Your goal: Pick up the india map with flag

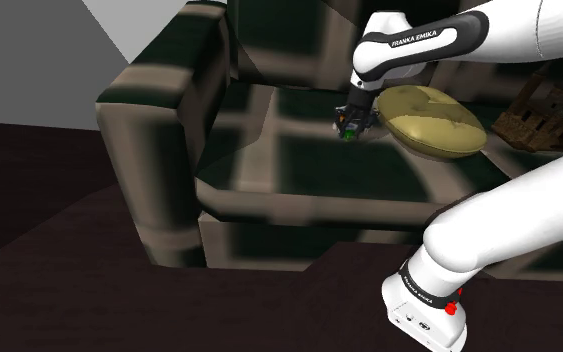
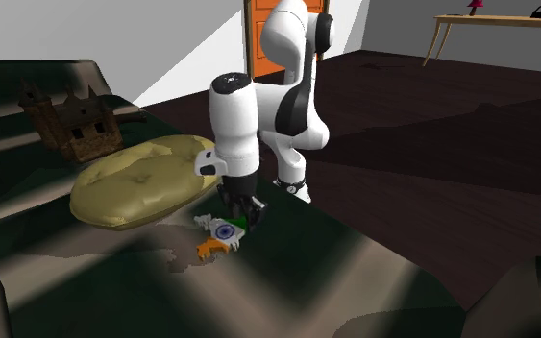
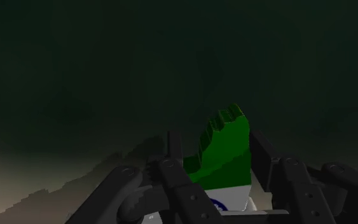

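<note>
Map (image 2: 222, 233) flat, green end clasped by end effector (image 2: 242, 220).

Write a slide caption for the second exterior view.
Franka gripper poised at the orange-white-green India map on a dark sofa seat, beside a yellow cushion.

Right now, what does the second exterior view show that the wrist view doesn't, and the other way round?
Second exterior view: the India map's orange end, the sofa under it, a yellow cushion beside it and a model house behind. Wrist view: the map's jagged green end clasped between the fingers. Both: the map and the gripper.
</note>
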Controlling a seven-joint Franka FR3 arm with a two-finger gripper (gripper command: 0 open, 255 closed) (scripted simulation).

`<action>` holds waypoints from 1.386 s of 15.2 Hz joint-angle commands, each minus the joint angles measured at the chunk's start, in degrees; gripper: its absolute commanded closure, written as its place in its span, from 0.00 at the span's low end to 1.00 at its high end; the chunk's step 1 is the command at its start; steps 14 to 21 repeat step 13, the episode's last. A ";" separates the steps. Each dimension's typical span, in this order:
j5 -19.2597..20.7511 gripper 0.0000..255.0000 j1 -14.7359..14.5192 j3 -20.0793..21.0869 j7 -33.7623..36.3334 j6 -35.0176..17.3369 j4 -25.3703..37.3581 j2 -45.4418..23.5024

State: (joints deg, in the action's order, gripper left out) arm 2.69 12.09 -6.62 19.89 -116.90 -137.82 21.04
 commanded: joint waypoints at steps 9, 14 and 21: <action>-0.07 1.00 -0.06 0.33 0.08 8.01 6.05 1.96; -0.09 1.00 -0.08 0.39 0.08 9.70 7.52 2.18; -0.09 1.00 -0.08 0.39 0.08 9.70 7.52 2.18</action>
